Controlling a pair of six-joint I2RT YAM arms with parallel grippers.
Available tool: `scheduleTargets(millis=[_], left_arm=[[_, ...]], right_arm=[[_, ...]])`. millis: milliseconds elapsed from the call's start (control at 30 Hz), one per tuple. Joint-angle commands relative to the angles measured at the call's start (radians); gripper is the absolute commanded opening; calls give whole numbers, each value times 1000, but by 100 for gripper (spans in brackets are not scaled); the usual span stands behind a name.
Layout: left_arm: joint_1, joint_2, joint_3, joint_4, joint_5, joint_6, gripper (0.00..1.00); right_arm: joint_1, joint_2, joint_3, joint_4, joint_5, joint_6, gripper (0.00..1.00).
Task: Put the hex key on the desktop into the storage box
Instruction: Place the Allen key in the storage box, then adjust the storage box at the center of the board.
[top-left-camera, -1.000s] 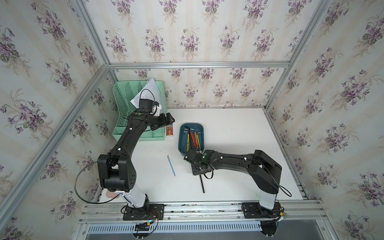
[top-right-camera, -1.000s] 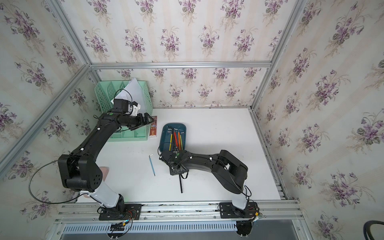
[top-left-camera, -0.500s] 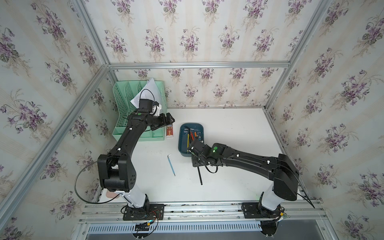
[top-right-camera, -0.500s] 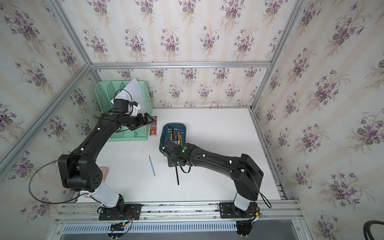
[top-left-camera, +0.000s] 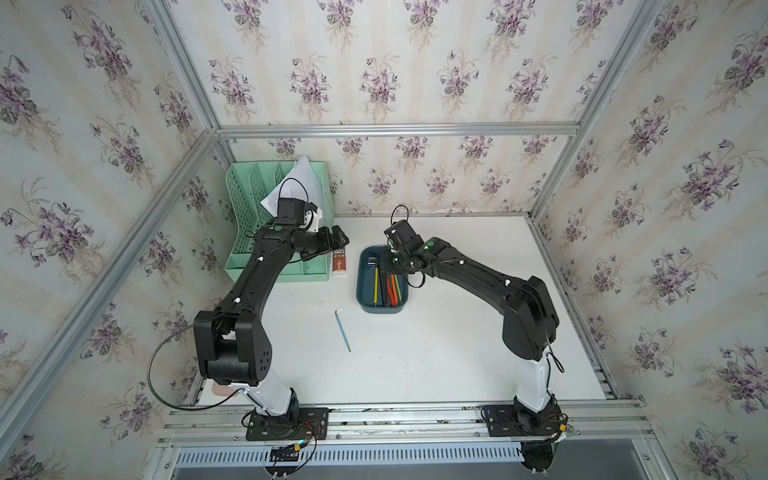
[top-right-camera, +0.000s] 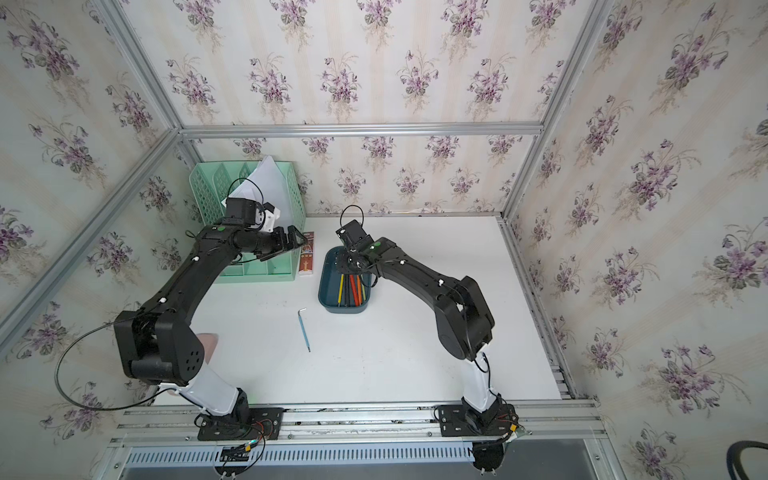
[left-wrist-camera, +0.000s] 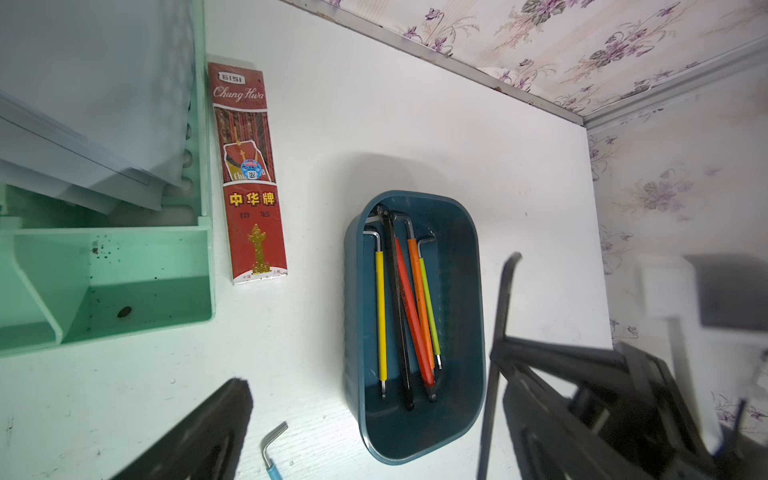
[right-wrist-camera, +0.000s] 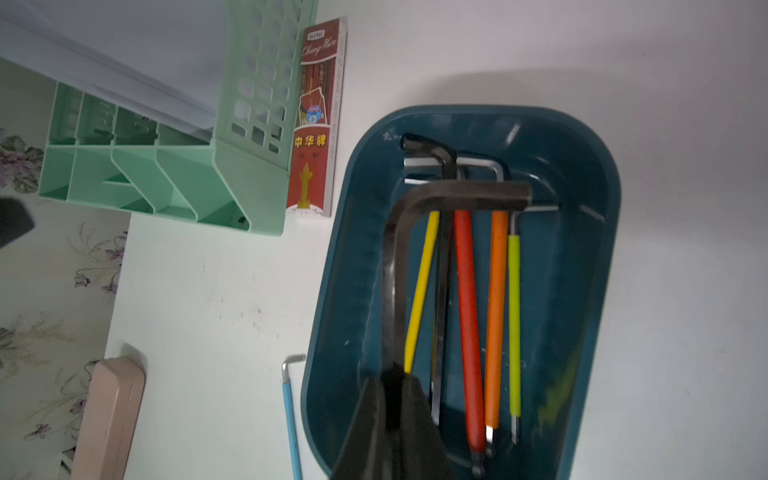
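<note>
A black hex key (right-wrist-camera: 415, 232) hangs over the storage box (right-wrist-camera: 332, 282), its long arm pinched in the closed right gripper (right-wrist-camera: 392, 399). Coloured hex keys (right-wrist-camera: 467, 311) lie inside the box. A blue-handled hex key (top-left-camera: 343, 330) lies on the desktop (top-left-camera: 457, 332) near the box. The left gripper (top-left-camera: 337, 240) hovers beside the box; its jaw width cannot be told.

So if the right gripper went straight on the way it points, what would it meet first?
Likely the colour-sleeved hex keys lying in the dark teal plastic storage box; the black steel hex key the right gripper holds would touch first. Depth is unclear.
</note>
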Motion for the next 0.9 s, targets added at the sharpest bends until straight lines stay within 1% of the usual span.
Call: scheduleTargets(millis=[0, 133, 200, 367, 500, 533, 633, 700, 800, 867], left_arm=[[2, -21, 0, 11, 17, -7, 99], [3, -28, -15, 31, 15, -13, 99], [8, -12, -5, 17, 15, -10, 99], [12, 7, 0, 16, 35, -20, 99], [13, -1, -1, 17, 25, -15, 99], [12, -2, -3, 18, 24, -16, 99], [12, 4, -5, 18, 24, -17, 99], [12, 6, -2, 16, 27, -15, 99], [12, -11, -11, 30, 21, 2, 99], [10, -44, -67, 74, -5, 49, 99]], right_arm=[[-20, 82, 83, -2, -30, -27, 0], [-38, 185, 155, 8, -62, -18, 0], [-43, 227, 166, 28, -81, -10, 0], [-43, 299, 211, 28, -111, -9, 0], [-45, 321, 217, 27, -130, -23, 0], [-45, 320, 217, 23, -137, -27, 4], [-45, 296, 212, 6, -140, -42, 24], [-45, 259, 209, -16, -115, -49, 38], [-45, 168, 179, -29, -85, -59, 52], [-45, 100, 165, -54, -67, -40, 57]])
